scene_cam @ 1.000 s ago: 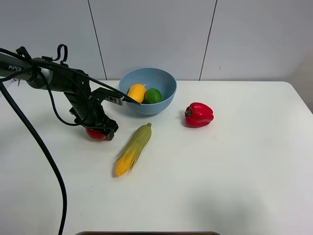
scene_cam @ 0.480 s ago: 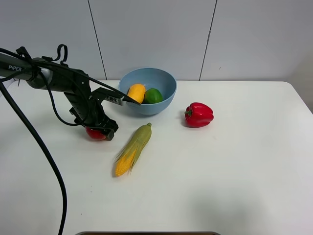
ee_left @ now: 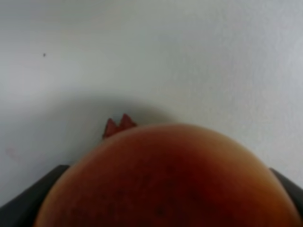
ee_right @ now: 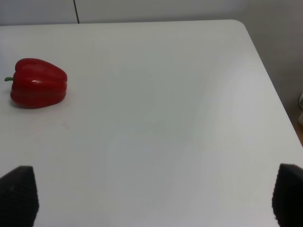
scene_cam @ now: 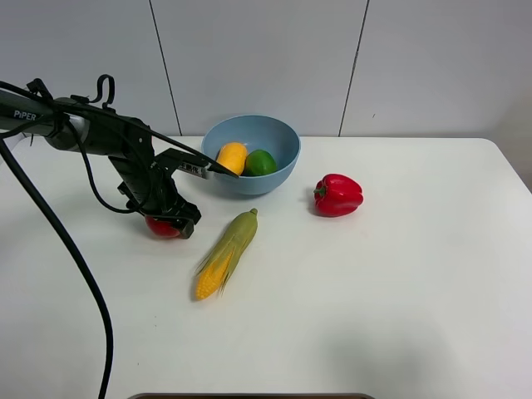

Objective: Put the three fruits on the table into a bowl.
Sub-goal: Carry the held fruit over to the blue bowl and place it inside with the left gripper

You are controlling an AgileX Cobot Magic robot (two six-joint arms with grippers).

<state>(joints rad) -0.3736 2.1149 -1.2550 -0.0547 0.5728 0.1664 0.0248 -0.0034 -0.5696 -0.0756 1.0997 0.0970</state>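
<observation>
Exterior high view, from left to right: the left gripper (scene_cam: 170, 223) was clamped on the red pomegranate (scene_cam: 161, 227), low on the white table (scene_cam: 399, 291). Beside it lay a corn cob (scene_cam: 226, 253). Behind, the light-blue bowl (scene_cam: 283, 162) held the orange-yellow fruit (scene_cam: 232, 157) and green fruit (scene_cam: 260, 162). Farther right sat a red bell pepper (scene_cam: 337, 194). Right wrist view showed the right gripper (ee_right: 151, 196) spread wide, holding nothing.

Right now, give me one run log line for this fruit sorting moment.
left claw: shut on pomegranate | right claw: open, empty | bowl: orange-yellow fruit, lime | step: pomegranate not yet in bowl
</observation>
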